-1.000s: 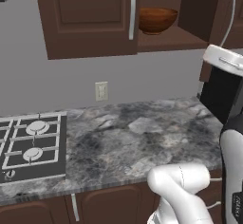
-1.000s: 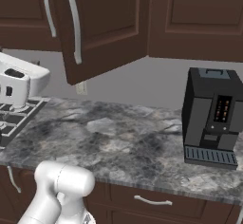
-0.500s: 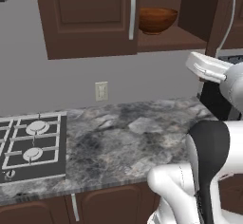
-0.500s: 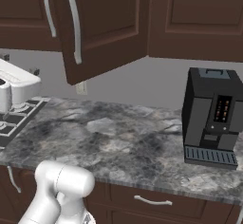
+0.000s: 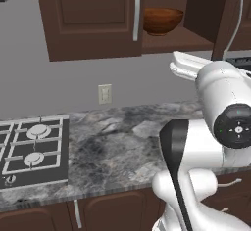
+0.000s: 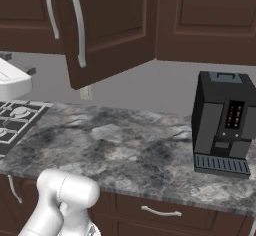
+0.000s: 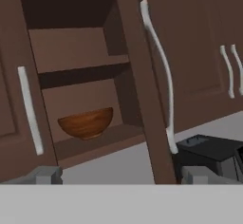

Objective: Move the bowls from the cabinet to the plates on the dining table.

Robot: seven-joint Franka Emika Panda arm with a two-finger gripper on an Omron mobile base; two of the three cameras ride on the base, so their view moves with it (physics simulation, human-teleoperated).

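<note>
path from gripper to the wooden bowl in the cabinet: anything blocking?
Nothing visible blocks it. In the hand view the wooden bowl sits alone on the cabinet's bottom shelf, with open space in front. The open door hangs to the bowl's right, beside the opening and not across it, though a wide approach could clip it.

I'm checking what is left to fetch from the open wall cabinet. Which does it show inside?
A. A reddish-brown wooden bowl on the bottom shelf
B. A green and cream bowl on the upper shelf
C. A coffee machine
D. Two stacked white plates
A: the hand view shows one wooden bowl sitting alone on the bottom shelf of the open cabinet, and the left base view shows the same bowl to the left of the open door.
</note>
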